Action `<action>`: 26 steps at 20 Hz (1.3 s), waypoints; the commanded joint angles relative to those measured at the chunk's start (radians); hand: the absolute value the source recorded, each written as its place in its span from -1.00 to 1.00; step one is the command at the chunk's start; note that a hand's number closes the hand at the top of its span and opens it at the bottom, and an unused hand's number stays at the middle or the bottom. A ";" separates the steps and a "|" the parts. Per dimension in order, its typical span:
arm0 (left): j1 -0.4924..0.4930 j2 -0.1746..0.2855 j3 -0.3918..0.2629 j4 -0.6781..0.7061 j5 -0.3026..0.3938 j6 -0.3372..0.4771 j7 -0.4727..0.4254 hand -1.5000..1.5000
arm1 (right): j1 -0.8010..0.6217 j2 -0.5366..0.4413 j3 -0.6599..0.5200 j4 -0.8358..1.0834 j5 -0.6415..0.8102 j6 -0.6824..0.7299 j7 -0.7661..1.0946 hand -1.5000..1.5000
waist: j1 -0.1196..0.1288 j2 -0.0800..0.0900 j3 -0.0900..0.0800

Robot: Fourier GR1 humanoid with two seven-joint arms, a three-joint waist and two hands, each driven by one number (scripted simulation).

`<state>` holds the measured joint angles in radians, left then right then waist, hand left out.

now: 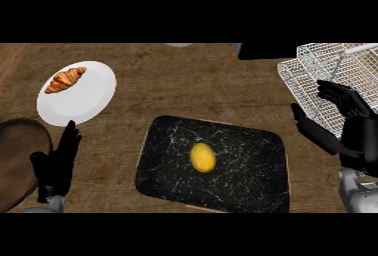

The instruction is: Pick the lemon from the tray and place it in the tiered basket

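- Small yellow oval lemon (pixel 203 157): probably light, with a stiff rind, not fragile. Smooth skin and rounded shape, so it may roll or slip.
- Best hold, as I see it: fingers and thumb across its short middle, from above, long axis left free.
- Look: plain yellow, darker at the middle, long axis 12 to 6 o'clock.
- Location: centre of the black marbled rectangular tray (pixel 247 192), alone, touching nothing else.
- White wire tiered basket (pixel 325 65): 2 o'clock from the tray.
- Right hand (pixel 358 135): fingers spread, holding nothing, at 3 o'clock of the tray beside the basket, well apart from the lemon.
- Left hand (pixel 59 160): resting at 9 o'clock, fingers straight, empty.
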<state>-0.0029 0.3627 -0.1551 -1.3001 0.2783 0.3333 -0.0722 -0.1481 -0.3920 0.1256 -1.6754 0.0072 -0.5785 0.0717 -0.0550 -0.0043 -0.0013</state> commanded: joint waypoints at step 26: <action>0.047 -0.110 -0.158 -0.065 -0.134 0.068 0.061 0.00 | 0.089 0.034 0.474 -0.440 0.891 0.390 1.232 -1.00 | 0.078 0.003 -0.006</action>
<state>0.0397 0.2762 -0.2970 -1.3643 0.1635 0.3784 -0.0091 0.0625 -0.4250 0.5537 -2.0941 0.7636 -0.3251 1.0434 0.0154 -0.0019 -0.0093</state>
